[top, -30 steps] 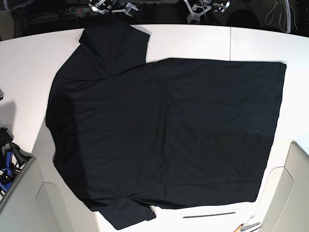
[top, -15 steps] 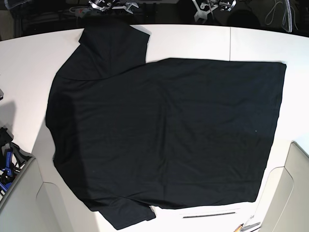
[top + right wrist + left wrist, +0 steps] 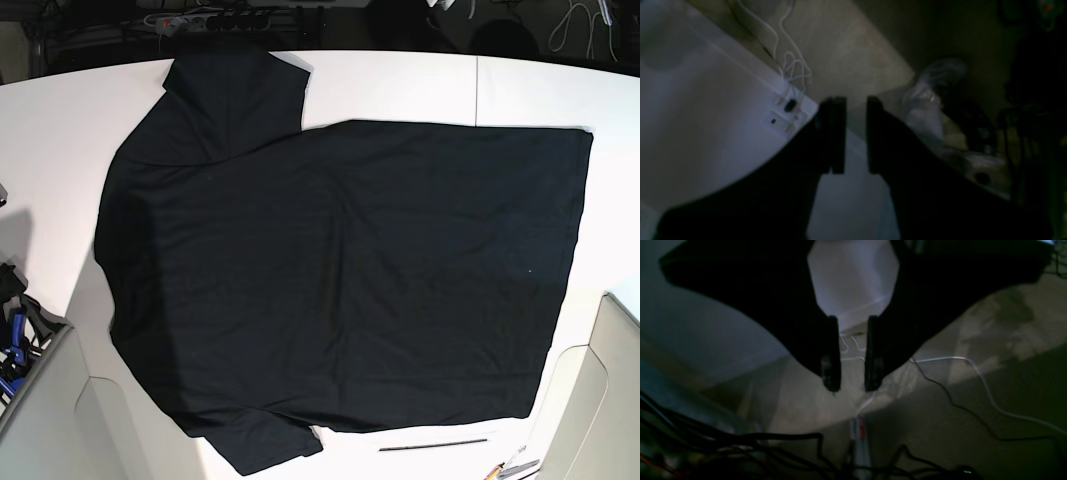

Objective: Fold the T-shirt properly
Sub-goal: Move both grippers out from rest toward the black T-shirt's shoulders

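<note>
base view shows the t-shirt (image 3: 340,280) spread flat and unfolded on the white table (image 3: 50,150), covering most of it. 1 sleeve points to 11 o'clock at the far edge, the other lies at 7 o'clock near the front edge, and the straight hem runs down the 3 o'clock side. a tiny pale mark sits on the fabric toward 3 o'clock. a thin dark strip (image 3: 435,444) lies on the table at 5 o'clock, just past the shirt's edge. parts of both arms show at the top edge of this view.

in the left wrist view, the left gripper (image 3: 852,386) has its 2 dark fingers slightly apart with nothing between them, hanging over a dim floor with white cables (image 3: 973,380).

in the right wrist view, the right gripper (image 3: 855,100) likewise has a narrow empty gap between its fingers, over the table's corner.
</note>
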Controlling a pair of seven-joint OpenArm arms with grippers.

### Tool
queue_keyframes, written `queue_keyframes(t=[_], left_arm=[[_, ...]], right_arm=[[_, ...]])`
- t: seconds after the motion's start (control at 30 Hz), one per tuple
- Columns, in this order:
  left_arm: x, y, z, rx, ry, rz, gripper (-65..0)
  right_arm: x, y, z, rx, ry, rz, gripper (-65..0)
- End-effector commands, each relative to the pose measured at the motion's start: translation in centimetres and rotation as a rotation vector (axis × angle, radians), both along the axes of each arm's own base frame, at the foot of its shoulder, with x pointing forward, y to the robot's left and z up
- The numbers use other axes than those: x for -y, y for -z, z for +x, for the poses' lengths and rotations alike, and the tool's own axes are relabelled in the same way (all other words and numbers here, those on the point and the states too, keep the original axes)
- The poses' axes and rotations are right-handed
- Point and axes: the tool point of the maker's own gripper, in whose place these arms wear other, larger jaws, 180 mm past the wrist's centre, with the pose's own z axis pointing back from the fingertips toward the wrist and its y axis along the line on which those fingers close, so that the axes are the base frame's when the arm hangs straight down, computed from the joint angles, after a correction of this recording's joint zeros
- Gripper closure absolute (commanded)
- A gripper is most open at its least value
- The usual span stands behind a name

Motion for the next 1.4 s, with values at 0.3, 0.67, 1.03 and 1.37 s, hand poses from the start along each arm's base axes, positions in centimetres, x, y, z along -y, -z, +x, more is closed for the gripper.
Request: queue_keyframes(t=[0.3, 0.67, 1.03, 1.37], left_arm=[[-2.4, -3.1, -2.3, 0.026, -0.13, 0.04, -13.3], [-7.1, -8.7, -0.2, 0.188, -0.212, 0.139, -13.3], [-11.7, -15.8, 1.5, 0.319, -0.291, 0.209, -13.3], [-15.5, -22.6, 6.4, 0.497, -0.304, 0.291, -13.4]], right_arm=[[2.4, -4.5, -1.9, 0.111, -0.05, 0.065, -11.5], [2.3, -11.2, 0.5, 0.297, -0.089, 0.155, -11.4], [-1.3, -17.0, 10.0, 0.563, 0.026, 0.278, -11.4], [-4.0, -24.0, 16.3, 0.777, 0.088, 0.396, -11.5]])
